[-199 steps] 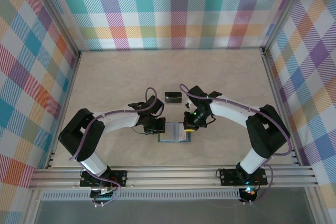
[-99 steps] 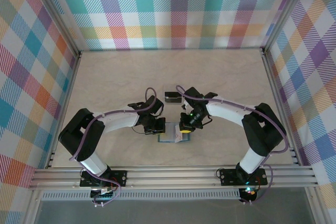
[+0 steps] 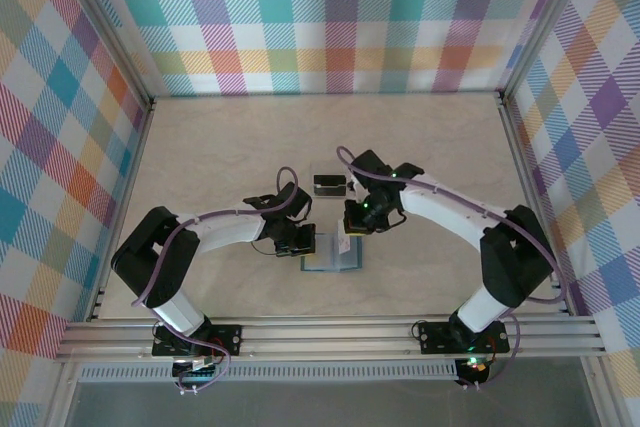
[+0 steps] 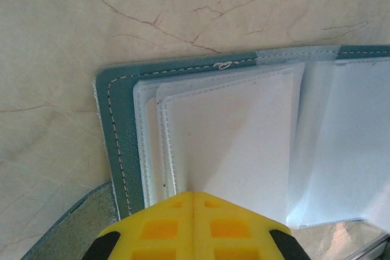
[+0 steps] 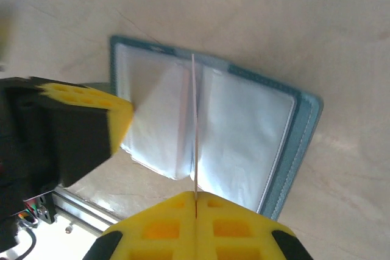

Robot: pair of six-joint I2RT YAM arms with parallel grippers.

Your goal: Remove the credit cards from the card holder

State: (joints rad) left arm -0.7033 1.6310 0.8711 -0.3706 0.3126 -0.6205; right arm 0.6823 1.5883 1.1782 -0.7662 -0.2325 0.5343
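A small dark teal-blue bifold card holder (image 3: 330, 260) lies open on the pale marbled table (image 3: 220, 157), its clear sleeves up. The left gripper (image 4: 194, 198), yellow fingers pressed together, sits at the holder's left panel. Above the holder's middle fold, the right gripper (image 5: 196, 196) pinches a thin light credit card (image 5: 194, 120), seen edge-on. Farther back, apart from both, a second card (image 3: 329, 185), grey and dark-banded, lies flat.

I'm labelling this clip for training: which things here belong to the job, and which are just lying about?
Job:
card holder, open on the table
credit card, edge-on in the right gripper
second card, lying beyond the holder
left gripper, over the holder's edge

Lying about:
only fixtures: plaid walls, metal rail
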